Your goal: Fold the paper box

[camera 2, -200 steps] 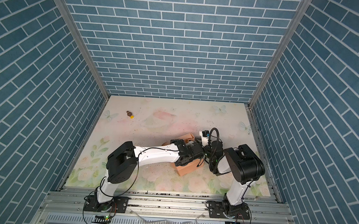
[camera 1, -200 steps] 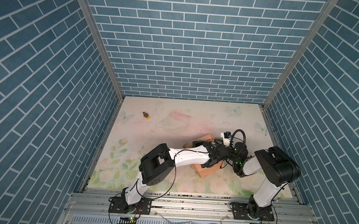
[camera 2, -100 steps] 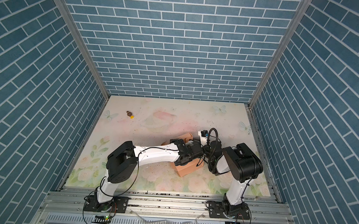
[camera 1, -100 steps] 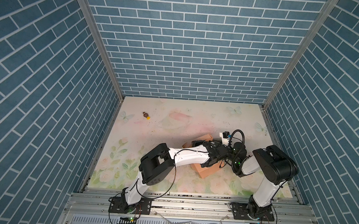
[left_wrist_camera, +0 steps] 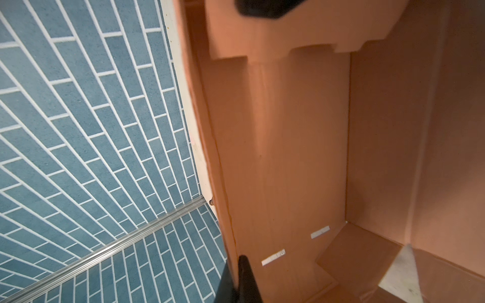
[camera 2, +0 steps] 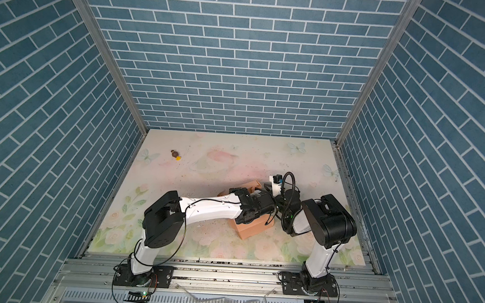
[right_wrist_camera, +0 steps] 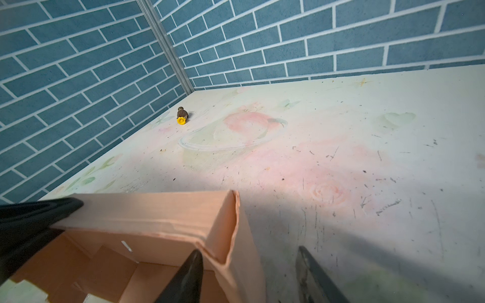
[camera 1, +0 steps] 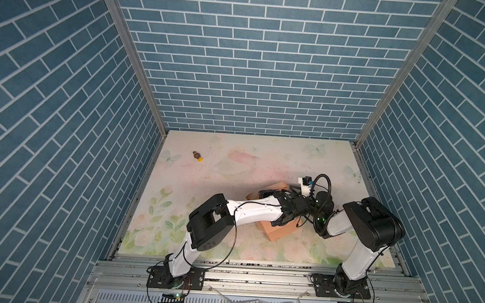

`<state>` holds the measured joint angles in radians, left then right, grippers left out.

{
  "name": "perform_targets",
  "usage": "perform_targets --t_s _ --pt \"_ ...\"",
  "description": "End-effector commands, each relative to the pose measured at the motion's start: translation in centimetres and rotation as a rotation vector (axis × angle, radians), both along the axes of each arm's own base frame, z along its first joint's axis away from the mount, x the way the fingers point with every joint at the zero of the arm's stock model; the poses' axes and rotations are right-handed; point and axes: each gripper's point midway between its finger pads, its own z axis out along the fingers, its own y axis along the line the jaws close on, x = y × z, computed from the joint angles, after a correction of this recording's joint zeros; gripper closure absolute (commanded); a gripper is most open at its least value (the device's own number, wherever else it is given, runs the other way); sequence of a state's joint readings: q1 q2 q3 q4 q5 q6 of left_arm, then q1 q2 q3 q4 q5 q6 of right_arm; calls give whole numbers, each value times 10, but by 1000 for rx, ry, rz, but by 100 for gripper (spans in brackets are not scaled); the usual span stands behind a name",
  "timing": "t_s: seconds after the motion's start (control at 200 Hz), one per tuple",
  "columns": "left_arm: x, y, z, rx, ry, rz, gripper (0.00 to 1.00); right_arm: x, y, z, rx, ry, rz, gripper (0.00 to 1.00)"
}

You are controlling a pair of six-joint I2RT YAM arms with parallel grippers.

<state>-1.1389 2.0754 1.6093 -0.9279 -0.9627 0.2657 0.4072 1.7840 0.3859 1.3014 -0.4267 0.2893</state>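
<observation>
Reaching across the middle in both top views, the left arm [camera 1: 246, 213] meets the right arm [camera 1: 369, 223] above the box [camera 1: 281, 231]. The box [camera 2: 252, 229] sits on the table [camera 1: 234, 169], right of centre and toward the front edge. Its near side shows below the arms, and a flap [camera 1: 276, 186] sticks up on the far side. The arms hide most of the rest, and both grippers are too crowded there to read.

The left wrist view looks down inside the box [left_wrist_camera: 288, 157], with walls standing and two pale slots [left_wrist_camera: 273, 257] in one panel. The left gripper [left_wrist_camera: 236, 272] is closed, pinching the top edge of a wall between its fingers. A stepped flap hangs over the interior at the far end of that view.

In the right wrist view the box [right_wrist_camera: 157, 217] is open-topped, one corner slightly torn or crumpled. The right gripper [right_wrist_camera: 249, 251] stands open astride that corner, one finger [right_wrist_camera: 183, 278] inside the box and the other outside, clear of the wall. A black finger of the left gripper [right_wrist_camera: 39, 212] sits on the far wall's edge.

A small toy [right_wrist_camera: 181, 117] lies well apart, near the table's far left corner [camera 1: 197, 156].
</observation>
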Motion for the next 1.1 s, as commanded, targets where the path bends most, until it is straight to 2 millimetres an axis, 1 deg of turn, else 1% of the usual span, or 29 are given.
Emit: perform_targets --t_s 0.0,0.135,0.235,0.325,0.42,0.515,0.63,0.74,0.915,1.095 --pt "-8 -9 4 -52 25 -25 94 5 11 10 1 -57 32 43" --pt "-8 -10 4 -52 26 -26 94 6 15 10 4 -63 35 44" --pt "-8 -10 3 -50 26 -26 94 7 15 9 6 -68 24 52" --pt "-8 -9 3 -48 24 -24 94 7 11 8 4 -71 4 63" --pt "-8 -10 4 -52 23 -25 94 5 6 9 5 -77 -18 67" --pt "-8 -10 4 -48 21 -25 94 2 4 9 4 -76 -26 66" --pt "-7 -9 4 -50 20 -24 94 -4 -1 12 2 -80 -35 54" --pt "-8 -9 4 -47 21 -23 94 -12 -6 12 -13 -77 -45 50" --pt "-8 -9 5 -52 18 -22 94 -20 -11 7 -33 -56 -53 50" --pt "-8 -8 5 -53 21 -20 94 -18 -9 1 -42 -43 -56 54"
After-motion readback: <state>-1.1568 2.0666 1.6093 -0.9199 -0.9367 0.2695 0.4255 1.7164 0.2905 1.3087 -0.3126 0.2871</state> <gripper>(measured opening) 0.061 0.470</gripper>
